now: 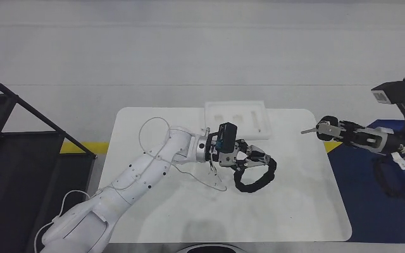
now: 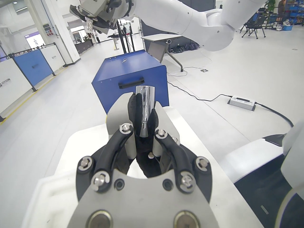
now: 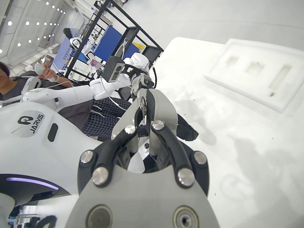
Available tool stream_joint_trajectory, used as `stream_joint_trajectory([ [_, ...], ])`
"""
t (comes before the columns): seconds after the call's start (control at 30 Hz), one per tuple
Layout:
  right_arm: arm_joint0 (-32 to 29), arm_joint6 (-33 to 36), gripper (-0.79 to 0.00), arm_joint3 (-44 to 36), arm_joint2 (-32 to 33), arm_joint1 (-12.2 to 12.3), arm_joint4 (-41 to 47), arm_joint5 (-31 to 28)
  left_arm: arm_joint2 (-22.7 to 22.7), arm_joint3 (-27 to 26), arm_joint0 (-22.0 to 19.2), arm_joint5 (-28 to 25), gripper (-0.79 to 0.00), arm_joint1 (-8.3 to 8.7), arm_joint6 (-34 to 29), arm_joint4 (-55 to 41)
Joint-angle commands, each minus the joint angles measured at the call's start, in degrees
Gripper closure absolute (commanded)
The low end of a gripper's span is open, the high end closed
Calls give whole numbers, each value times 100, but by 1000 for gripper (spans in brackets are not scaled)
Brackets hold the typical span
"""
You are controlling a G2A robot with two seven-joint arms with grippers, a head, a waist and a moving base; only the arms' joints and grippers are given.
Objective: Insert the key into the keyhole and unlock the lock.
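Left gripper [image 1: 252, 155]: It is over the middle of the table [image 1: 304, 202]. Its fingers are squeezed tight on the lock.
Lock [image 2: 145, 103]: It is a shiny metal tube with a black cable on it. The tube sits between the two fingers, and its end sticks out past the fingertips.
Cable [image 1: 252, 188]: It hangs from the lock in a loop, on the side nearer the robot. It is hard to tell if the loop touches the table.
Right gripper [image 1: 324, 129]: It is by the right edge of the table, up in the air and well apart from the lock. Its fingers are pinched closed on the key.
Key [image 3: 142, 104]: It is small and silver and sits between the right fingertips. In the top view its tip sticks out toward the middle of the table. It does not touch the lock.
Keyhole: It is too hard to see.
Tray [image 1: 237, 104]: It is white foam with a few shallow holes. It lies flat at the far side of the table, just behind the left gripper.
Box [image 2: 130, 77]: It is blue and stands on the floor past the table's end.
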Motion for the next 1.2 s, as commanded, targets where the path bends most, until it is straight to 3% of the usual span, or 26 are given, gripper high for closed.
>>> stream_joint_trajectory([
  [0.0,-107,-113,0,-99,46,2,6,-5,-45,-108,-3,139,0,-16,-78,-97],
  [0.27,-440,-622,0,-425,122,17,-130,360,88,-76,-278,776,0,-233,51,-186],
  [0.53,-567,-1038,0,-554,32,36,-385,849,398,472,-641,1332,0,-526,483,79],
  [1.17,-589,-1141,0,-546,40,36,-431,881,398,472,-641,1332,0,-526,483,79],
])
